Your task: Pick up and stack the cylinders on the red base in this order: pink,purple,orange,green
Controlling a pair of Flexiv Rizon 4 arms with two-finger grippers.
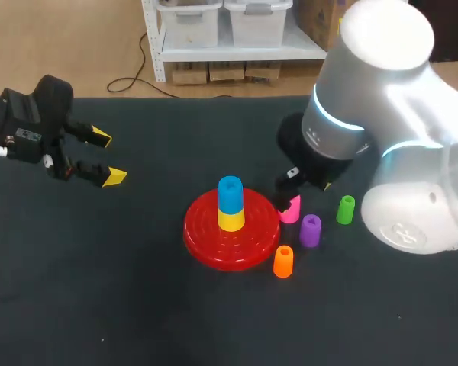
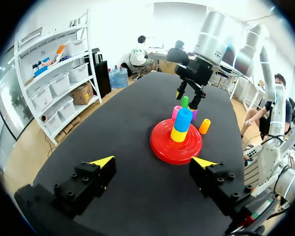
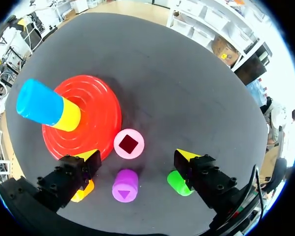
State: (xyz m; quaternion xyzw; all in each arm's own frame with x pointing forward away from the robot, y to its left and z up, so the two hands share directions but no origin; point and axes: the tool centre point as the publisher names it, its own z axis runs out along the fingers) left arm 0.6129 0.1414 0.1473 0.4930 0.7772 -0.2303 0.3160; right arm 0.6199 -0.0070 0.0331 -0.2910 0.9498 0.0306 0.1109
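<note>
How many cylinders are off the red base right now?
4: pink beside the red base, purple right of pink, orange at the base's near edge, green farthest right. None look hidden.

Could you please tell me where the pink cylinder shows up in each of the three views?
Head view: pink cylinder just right of the red base.
Left wrist view: pink cylinder beyond the red base, just behind the blue-and-yellow stack.
Right wrist view: pink cylinder just ahead of the right gripper, beside the red base.
Shared landmark: the red base.
</note>
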